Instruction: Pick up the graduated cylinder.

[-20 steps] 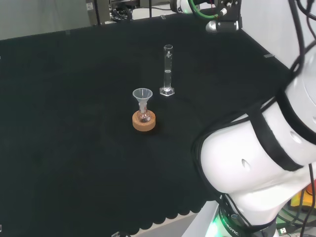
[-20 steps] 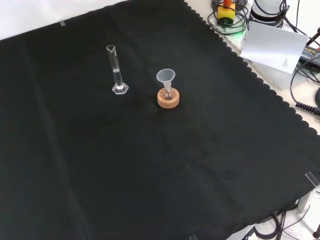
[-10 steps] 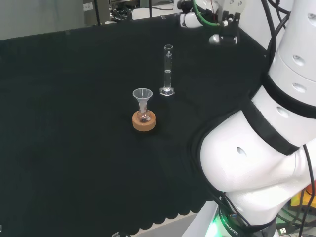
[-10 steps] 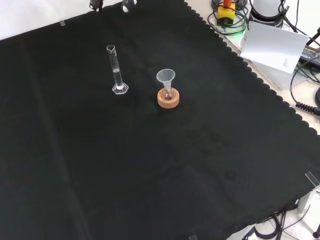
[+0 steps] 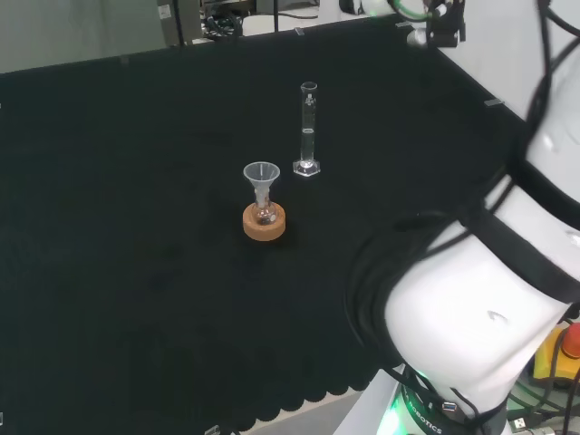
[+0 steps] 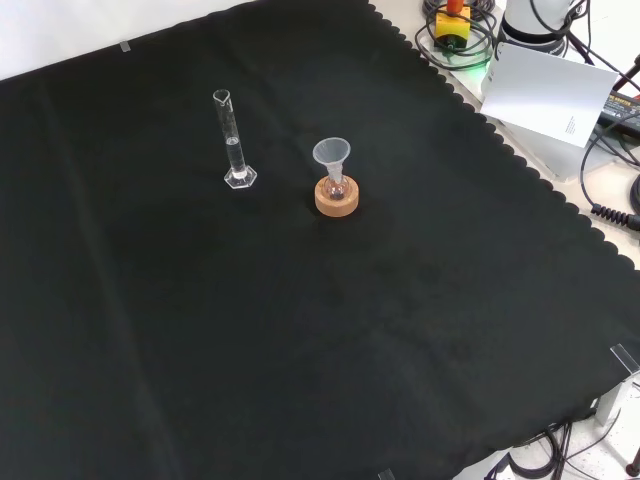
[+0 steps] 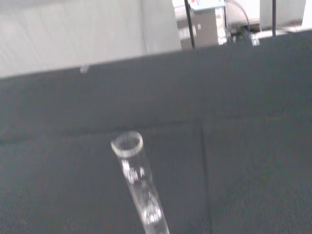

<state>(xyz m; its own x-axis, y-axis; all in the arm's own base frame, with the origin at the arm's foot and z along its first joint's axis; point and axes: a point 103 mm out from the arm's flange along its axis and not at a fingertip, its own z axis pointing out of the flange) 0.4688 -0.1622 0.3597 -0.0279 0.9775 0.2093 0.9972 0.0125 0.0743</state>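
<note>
Standing upright on its small hexagonal foot, the graduated cylinder [image 5: 308, 127] waits untouched near the middle of the black cloth [image 5: 136, 227], its long axis vertical and its open mouth facing up. In the front view it rises to the left of a cork ring [image 6: 336, 197] that carries a small flask [image 6: 336, 184] with a clear funnel [image 6: 332, 154] seated in its neck; cylinder and stand are near one another but apart. A little clear liquid appears to sit about halfway up the tube, though the glass makes that hard to confirm.

In the head view, dark and white parts of the arm's end show at the top edge, to the right of and beyond the cylinder and well apart from it. Whether the fingers are spread or curled cannot be told from these pictures. The wrist camera looks down along the cylinder [image 7: 139, 187] from above its rim, so the tube lies ahead of and below the palm.

The task appears to be at the approach stage, with no contact made. The coming move likely turns on this: the hand must travel down and across toward a tall, narrow, upright tube and close around its side without tipping it or brushing the funnel nearby.
</note>
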